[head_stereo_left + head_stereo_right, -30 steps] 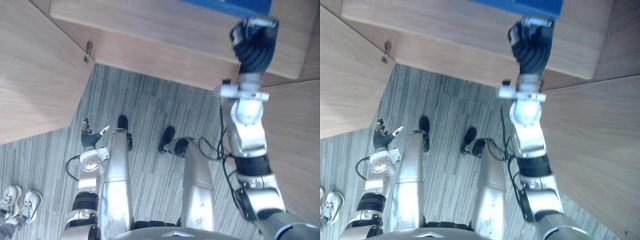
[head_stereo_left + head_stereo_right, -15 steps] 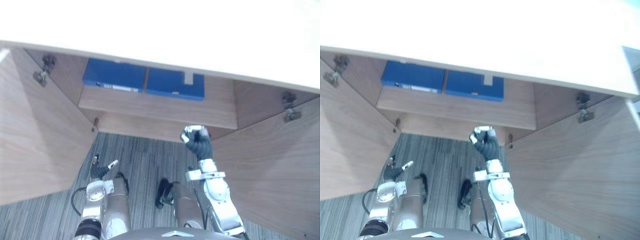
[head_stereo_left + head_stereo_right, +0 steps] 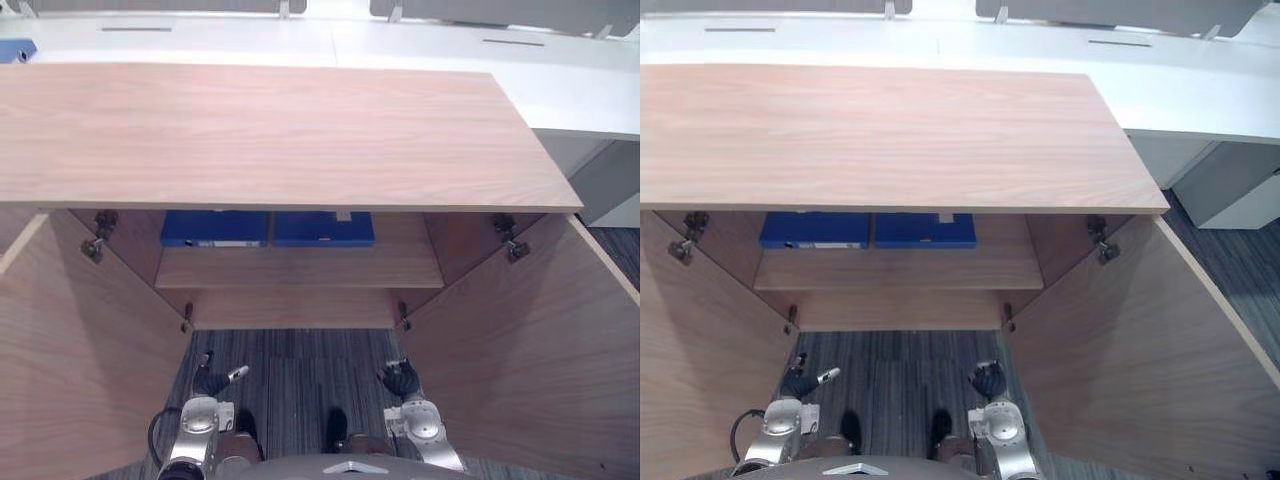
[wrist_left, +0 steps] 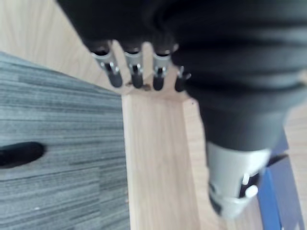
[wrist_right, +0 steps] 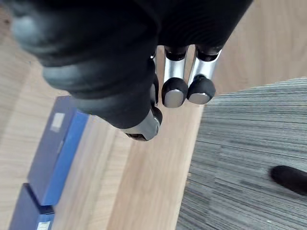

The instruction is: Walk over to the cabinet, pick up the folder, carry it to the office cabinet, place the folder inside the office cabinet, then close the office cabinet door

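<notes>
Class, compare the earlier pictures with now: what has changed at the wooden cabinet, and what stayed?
The right hand dropped from the wooden shelf's edge to hang low above the grey carpet, curled, holding nothing. The camera tilted up. Unchanged: two blue folders on the shelf, both cabinet doors open, left hand low.

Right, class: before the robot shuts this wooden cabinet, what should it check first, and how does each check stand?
1. Left blue folder and right blue folder lie on the wooden shelf: ok.
2. Folders sit behind the shelf's front edge: ok.
3. Left hand empty: ok.
4. Right hand empty, fingers curled: ok.
5. Left wooden door and right wooden door shut: not ok, both open.
</notes>
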`<state>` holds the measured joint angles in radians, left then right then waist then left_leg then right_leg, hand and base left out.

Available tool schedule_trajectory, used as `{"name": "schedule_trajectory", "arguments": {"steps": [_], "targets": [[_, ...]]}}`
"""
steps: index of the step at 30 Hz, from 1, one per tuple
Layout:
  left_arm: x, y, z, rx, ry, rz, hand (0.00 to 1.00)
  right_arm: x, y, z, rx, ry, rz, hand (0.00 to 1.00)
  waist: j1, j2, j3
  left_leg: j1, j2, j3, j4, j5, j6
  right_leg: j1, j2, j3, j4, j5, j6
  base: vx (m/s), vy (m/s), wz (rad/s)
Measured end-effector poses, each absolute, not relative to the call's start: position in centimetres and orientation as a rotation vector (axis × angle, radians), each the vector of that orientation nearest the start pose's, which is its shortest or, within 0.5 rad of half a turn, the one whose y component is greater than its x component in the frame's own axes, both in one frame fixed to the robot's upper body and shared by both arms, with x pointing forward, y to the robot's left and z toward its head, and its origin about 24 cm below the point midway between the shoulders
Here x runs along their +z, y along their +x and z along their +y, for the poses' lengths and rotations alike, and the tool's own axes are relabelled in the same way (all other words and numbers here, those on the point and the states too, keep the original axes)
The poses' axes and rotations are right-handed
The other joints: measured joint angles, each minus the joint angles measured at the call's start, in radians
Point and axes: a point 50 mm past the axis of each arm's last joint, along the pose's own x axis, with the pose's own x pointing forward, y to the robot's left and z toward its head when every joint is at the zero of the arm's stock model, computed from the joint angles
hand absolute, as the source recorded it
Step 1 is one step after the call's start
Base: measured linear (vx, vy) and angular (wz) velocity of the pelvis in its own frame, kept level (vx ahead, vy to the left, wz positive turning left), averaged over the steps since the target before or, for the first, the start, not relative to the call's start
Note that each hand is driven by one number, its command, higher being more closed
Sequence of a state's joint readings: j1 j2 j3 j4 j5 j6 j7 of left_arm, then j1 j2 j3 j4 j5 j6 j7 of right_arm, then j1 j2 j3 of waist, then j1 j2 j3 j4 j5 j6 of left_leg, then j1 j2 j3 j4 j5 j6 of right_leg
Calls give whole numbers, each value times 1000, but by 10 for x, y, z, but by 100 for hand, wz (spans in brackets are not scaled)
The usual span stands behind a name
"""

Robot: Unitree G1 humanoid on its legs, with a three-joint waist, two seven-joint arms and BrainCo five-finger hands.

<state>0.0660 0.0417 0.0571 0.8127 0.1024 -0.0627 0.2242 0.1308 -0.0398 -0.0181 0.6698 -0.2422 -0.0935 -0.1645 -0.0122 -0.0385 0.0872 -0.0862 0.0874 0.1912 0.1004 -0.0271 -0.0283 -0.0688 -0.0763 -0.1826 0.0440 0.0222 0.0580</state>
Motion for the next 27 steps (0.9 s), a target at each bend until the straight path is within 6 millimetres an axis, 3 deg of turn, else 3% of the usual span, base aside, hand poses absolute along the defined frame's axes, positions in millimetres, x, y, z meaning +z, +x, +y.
{"name": "schedule_trajectory", "arguments": {"steps": [4,7,8,11,27], "targets": [[-140,135,185,235,196,890,0,-138,129,-185,-177,-283,867,100,-1,3,-32,52,-23,0,-91,46,5,28,-5,7,-50,27,5,-55,24,-1],[-144,125,186,238,197,926,0,-142,123,-188,-233,-235,911,100,-4,0,-33,91,-35,0,-137,68,3,53,-8,9,-74,38,12,-82,32,-3],[-146,123,186,237,197,935,0,-144,121,-188,-239,-228,924,0,-4,-1,-33,101,-37,0,-148,72,2,57,-9,10,-78,38,11,-57,22,-2],[-150,114,185,236,197,978,0,-146,118,-188,-249,-215,946,0,-5,-4,-35,140,-46,-2,-184,80,6,84,-18,11,-86,40,15,-71,35,-2],[-153,105,189,228,226,1012,0,-144,116,-196,-383,-130,940,0,-24,-11,-44,174,-84,24,-186,53,22,105,-39,72,-101,44,41,8,29,-6]]}}
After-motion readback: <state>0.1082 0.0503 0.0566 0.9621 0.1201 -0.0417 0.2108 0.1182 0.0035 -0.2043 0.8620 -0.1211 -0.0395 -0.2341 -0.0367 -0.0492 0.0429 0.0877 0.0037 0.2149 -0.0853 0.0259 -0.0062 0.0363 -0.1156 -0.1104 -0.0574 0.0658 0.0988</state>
